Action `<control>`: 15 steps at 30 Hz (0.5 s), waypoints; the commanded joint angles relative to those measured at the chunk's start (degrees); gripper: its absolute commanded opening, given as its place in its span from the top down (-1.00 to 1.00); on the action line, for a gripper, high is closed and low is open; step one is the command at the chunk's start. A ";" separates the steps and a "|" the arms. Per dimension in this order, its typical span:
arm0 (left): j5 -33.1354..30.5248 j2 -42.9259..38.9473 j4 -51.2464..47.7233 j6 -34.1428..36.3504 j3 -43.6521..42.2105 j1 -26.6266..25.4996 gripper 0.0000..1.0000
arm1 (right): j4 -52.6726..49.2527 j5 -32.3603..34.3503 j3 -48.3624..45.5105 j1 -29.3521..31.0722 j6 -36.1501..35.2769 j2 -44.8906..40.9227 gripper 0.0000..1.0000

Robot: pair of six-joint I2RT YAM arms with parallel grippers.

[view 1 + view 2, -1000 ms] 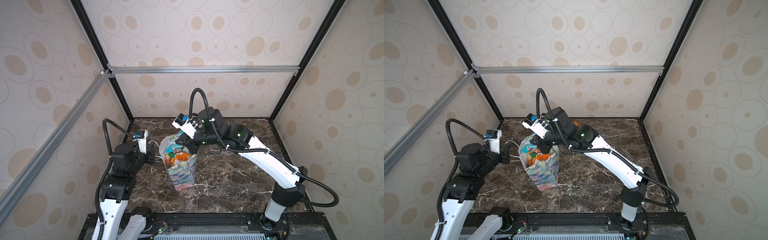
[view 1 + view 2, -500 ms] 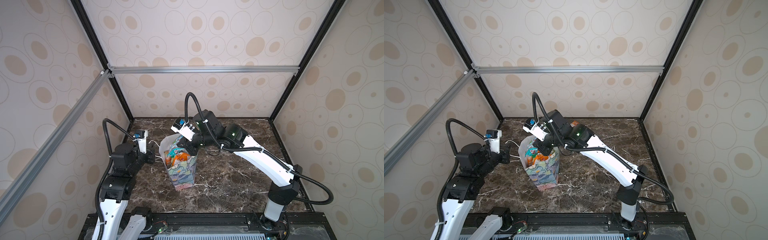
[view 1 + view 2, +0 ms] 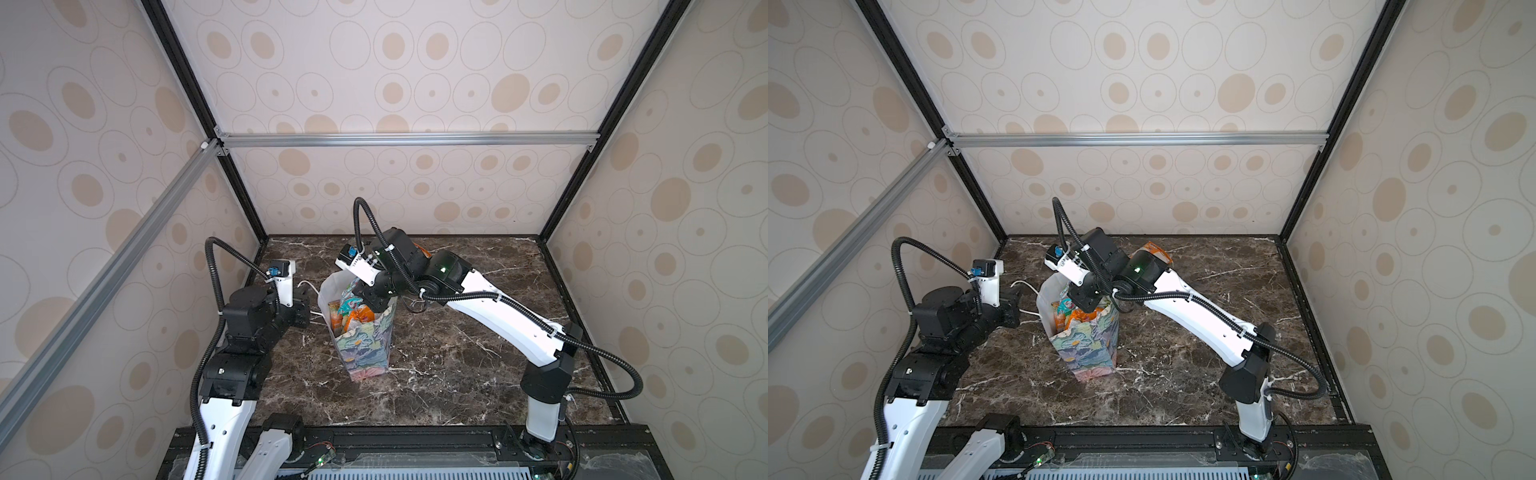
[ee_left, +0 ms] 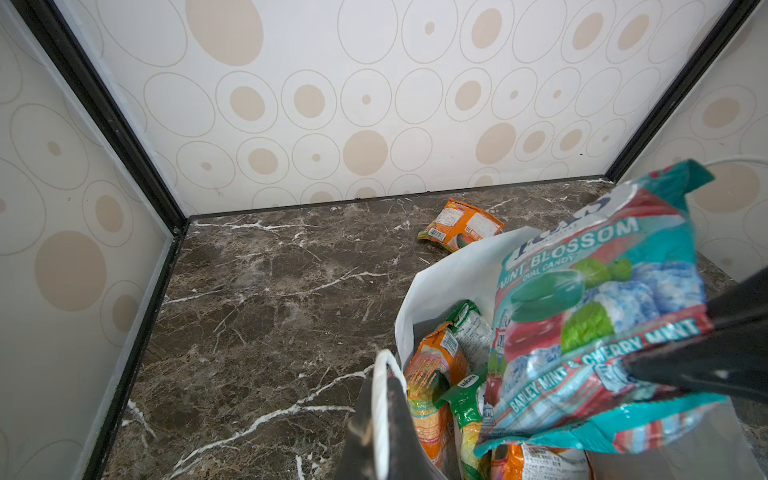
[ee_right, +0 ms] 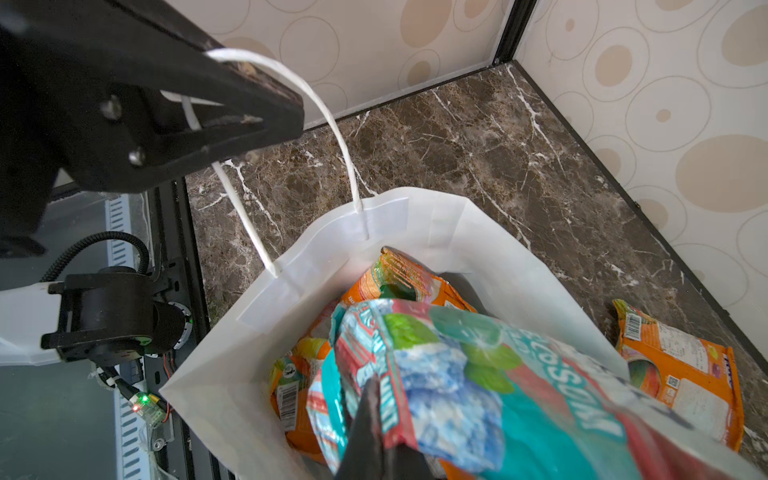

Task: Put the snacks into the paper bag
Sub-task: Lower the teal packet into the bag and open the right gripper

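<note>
The floral paper bag [image 3: 365, 345] [image 3: 1090, 349] stands upright on the marble table, its mouth open. My left gripper [image 3: 305, 309] [image 4: 384, 415] is shut on its white cord handle [image 5: 332, 120] and holds that side out. My right gripper [image 3: 374, 301] [image 5: 378, 436] is shut on a teal mint snack packet [image 4: 594, 316] [image 5: 498, 374], which hangs over the bag's mouth and partly inside it. Orange and green snacks [image 4: 436, 374] [image 5: 390, 278] lie inside the bag. One orange snack [image 4: 461, 224] [image 5: 681, 370] [image 3: 1156, 251] lies flat on the table behind the bag.
Patterned walls with black corner posts [image 3: 245, 208] close in the table at the left, the back and the right. The right arm [image 3: 498, 316] stretches across from the front right, above the bag.
My right gripper has moved left and down with the teal packet, from above the bag's far rim to its mouth. The left arm and the bag have stayed still.
</note>
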 commanded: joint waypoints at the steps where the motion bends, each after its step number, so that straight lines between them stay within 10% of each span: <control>1: 0.11 -0.45 0.07 1.31 1.63 -0.12 0.93 | -0.03 0.92 2.73 0.65 -1.17 0.88 1.00; 15: 0.19 0.07 0.05 1.33 1.96 -0.13 0.93 | -0.12 2.68 2.25 1.17 -0.67 2.63 1.00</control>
